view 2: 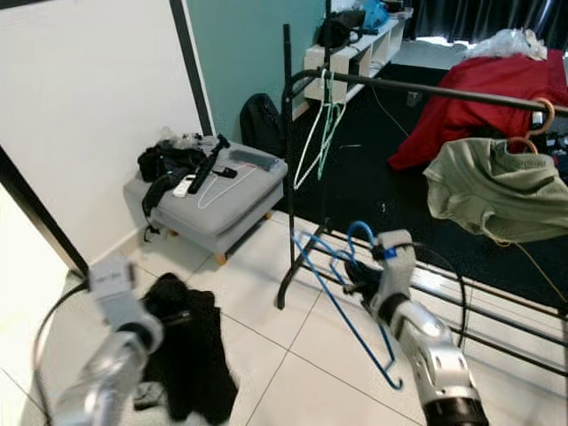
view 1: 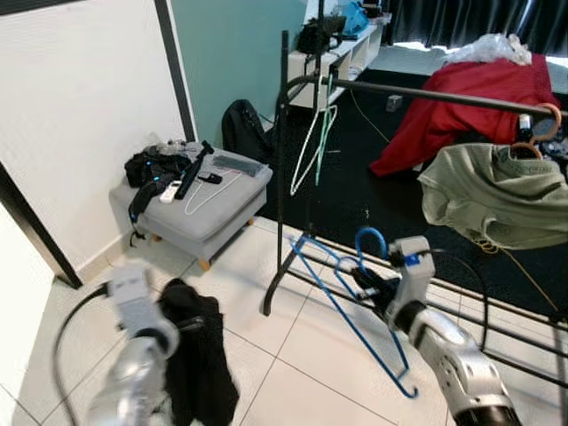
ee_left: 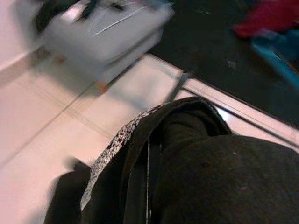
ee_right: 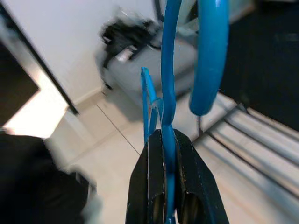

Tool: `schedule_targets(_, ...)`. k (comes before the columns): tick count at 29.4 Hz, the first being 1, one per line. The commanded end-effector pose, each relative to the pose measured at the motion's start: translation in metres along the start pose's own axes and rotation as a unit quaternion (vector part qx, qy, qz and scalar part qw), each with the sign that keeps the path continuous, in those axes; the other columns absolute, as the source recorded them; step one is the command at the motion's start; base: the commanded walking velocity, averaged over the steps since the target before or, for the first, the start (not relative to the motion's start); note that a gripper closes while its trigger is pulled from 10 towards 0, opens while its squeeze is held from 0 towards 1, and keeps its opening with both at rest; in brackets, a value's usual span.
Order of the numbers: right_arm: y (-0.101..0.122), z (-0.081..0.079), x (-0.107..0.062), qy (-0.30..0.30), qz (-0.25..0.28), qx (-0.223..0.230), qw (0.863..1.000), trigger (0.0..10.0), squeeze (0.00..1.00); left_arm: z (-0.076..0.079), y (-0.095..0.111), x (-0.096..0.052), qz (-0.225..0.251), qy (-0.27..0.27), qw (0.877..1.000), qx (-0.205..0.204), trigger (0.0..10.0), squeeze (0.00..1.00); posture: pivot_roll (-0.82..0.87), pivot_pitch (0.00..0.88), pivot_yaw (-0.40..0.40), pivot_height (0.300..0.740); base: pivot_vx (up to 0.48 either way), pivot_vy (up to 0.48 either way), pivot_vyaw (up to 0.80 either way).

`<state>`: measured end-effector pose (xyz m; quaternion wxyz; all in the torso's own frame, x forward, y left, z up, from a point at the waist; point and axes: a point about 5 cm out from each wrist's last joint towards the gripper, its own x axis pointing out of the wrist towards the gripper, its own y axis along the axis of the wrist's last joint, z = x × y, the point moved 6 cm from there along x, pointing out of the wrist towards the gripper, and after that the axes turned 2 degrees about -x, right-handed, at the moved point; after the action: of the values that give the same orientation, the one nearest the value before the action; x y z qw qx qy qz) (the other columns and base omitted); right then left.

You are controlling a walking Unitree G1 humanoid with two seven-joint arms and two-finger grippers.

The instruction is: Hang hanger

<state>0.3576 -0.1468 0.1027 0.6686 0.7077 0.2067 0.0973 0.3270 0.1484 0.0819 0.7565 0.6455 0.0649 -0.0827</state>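
Right gripper [ee_right: 169,205] jaws clenched on blue hanger [view 1: 351,306] just below its hook, hook up, ready for the rail. Hanger is low, beside the black clothes rack [view 1: 286,177], well under the top rail [view 1: 444,94]. Left gripper [view 1: 182,324] carries black garment [view 1: 197,355]; jaw state cannot tell.

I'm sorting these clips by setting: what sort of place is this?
Most likely a lived-in home, a bedroom or laundry corner. A black clothes rack carries a green shirt on a hanger, a red blanket lies heaped behind, and a grey footstool holds clutter.
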Motion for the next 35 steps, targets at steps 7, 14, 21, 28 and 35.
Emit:
schedule_targets(7, 0.010, -0.007, -0.002, 0.001, 0.030, 0.005, 1.000, 10.0, 0.00, 0.008, 0.026, -0.009, 0.064, 0.007, 0.924, 0.376, 10.0, 0.00, -0.03, 0.000, 0.011, 0.731, 0.000, 0.000, 0.65)
schedule_targets(14, 0.012, -0.023, 0.001, 0.026, 0.037, -0.005, 0.999, 10.0, 0.00, 0.040, 0.001, -0.028, 0.082, -0.075, 0.824, 0.555, 10.0, 0.00, 0.01, 0.000, 0.001, 0.731, 0.000, 0.000, 0.65)
schedule_targets(21, 0.023, -0.022, 0.010, 0.037, 0.046, -0.029, 0.998, 10.0, 0.00, 0.032, 0.006, -0.036, 0.066, -0.048, 0.819, 0.568, 10.0, 0.00, 0.04, 0.000, -0.016, 0.731, 0.000, 0.000, 0.65)
schedule_targets(28, 0.028, -0.013, 0.008, 0.027, 0.045, -0.045, 0.998, 10.0, 0.00, 0.051, 0.025, -0.049, 0.117, -0.040, 0.812, 0.571, 10.0, 0.00, 0.03, 0.000, -0.024, 0.731, 0.000, 0.000, 0.65)
schedule_targets(35, 0.023, -0.005, -0.001, 0.018, 0.031, -0.051, 0.998, 10.0, 0.00, 0.069, 0.019, -0.058, 0.123, -0.061, 0.804, 0.579, 10.0, 0.00, 0.02, 0.000, -0.049, 0.731, 0.000, 0.000, 0.65)
